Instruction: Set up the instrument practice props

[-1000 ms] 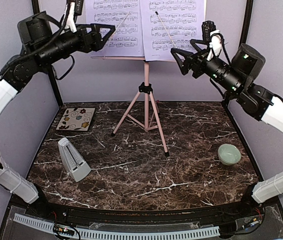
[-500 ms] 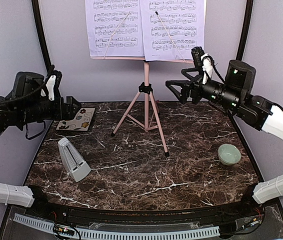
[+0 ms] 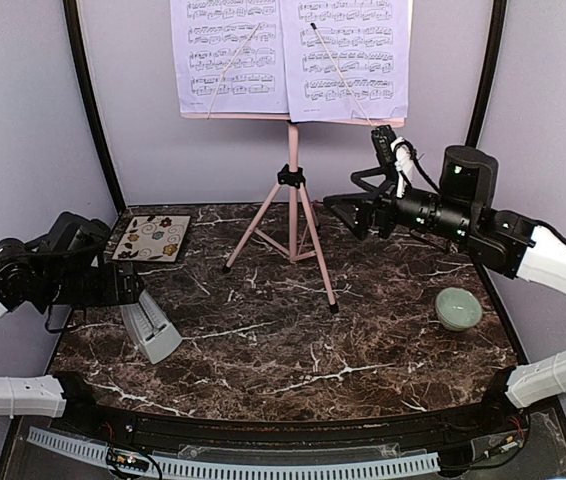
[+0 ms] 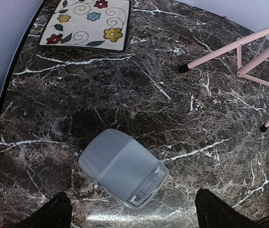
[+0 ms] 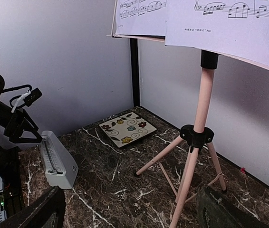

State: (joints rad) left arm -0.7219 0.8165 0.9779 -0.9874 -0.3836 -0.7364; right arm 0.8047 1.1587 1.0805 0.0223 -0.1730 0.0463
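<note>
The pink music stand (image 3: 292, 150) carries both sheet-music pages (image 3: 233, 55). The metronome (image 4: 122, 166) stands front-left of the stand, under the left gripper (image 4: 132, 197), whose fingers (image 4: 53, 213) are spread wide. The right gripper (image 3: 346, 214), right of the stand, has its fingers apart too and holds nothing.

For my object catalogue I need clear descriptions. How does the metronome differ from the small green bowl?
The metronome is a tall white-grey pyramid; the bowl is low, round and pale green. The metronome stands on the left of the table, the bowl on the right. The metronome is a closed shape; the bowl opens upward. Both rest on the dark marble top.
</note>
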